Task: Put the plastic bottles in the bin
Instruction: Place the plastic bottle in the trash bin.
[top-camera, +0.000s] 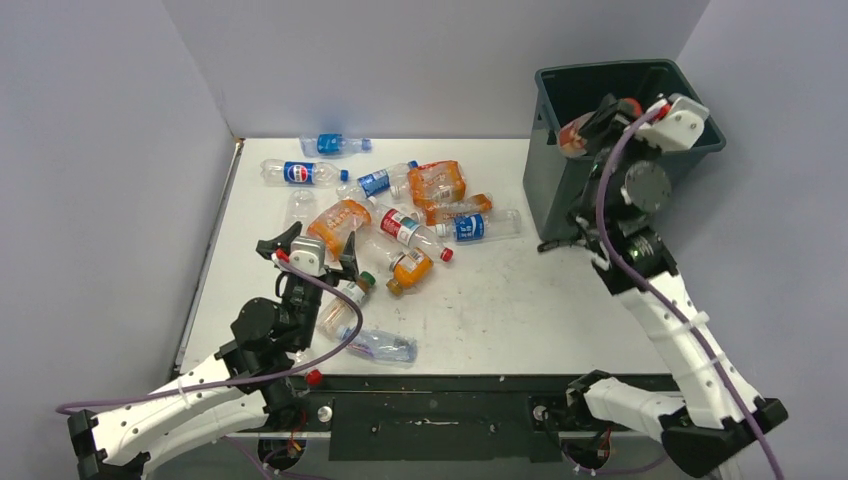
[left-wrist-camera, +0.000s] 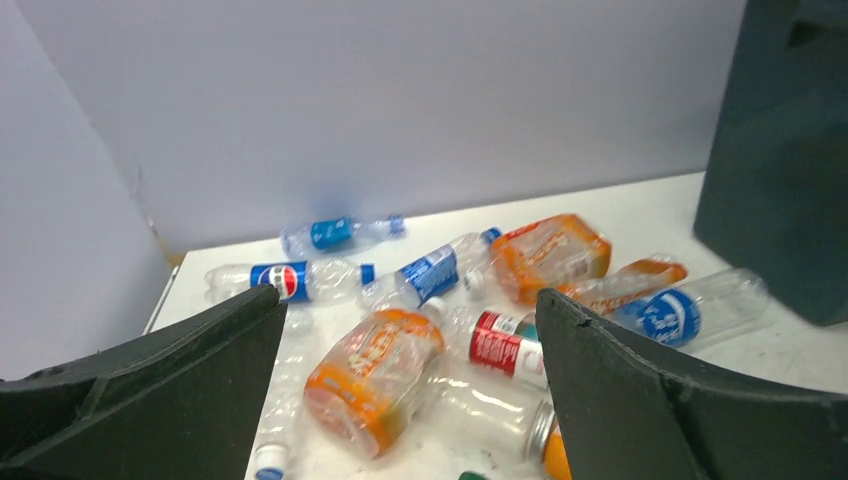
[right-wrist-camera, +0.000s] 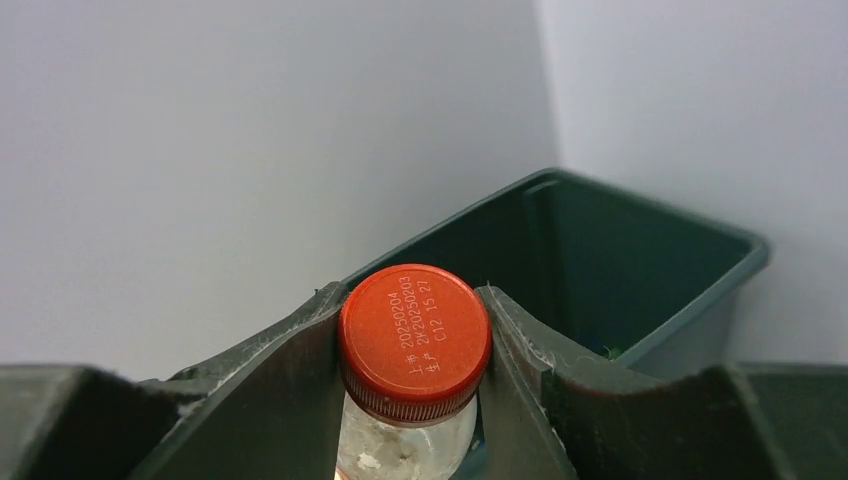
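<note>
Right gripper (right-wrist-camera: 415, 345) is clamped on a clear bottle with a red cap (right-wrist-camera: 415, 325), fingers pinching right at the cap and neck. In the top view it hangs at the left rim of the bin (top-camera: 552, 190), roughly at or just inside the edge; hard to tell which. Risk: if it is let go here, the body could clip the rim and drop outside on the bin's left side. The grip is only on the cap and neck, so the body could swing or slip early. Left gripper (left-wrist-camera: 408, 300) has its jaws wide apart, holds nothing, and sits well left of the bin, facing the pile of plastic bottles (top-camera: 400, 215). The pile lies loose on the table (top-camera: 500, 310) left of the bin. The bottles are mostly crushed and overlapping: orange ones, a red-labelled one and blue-labelled ones. One blue-labelled bottle (top-camera: 478, 227) lies nearest the bin's left wall. Risk there: closing on overlapped bottles could catch two, or squirt a slick crushed one sideways, and round ones could roll toward the table edge. Bin contents: the inside is dark and mostly hidden in both views, with a small green bit showing low inside in the right wrist view; cannot tell how many bottles are in. By my read the job is far from done, since most bottles lie outside the bin.
</note>
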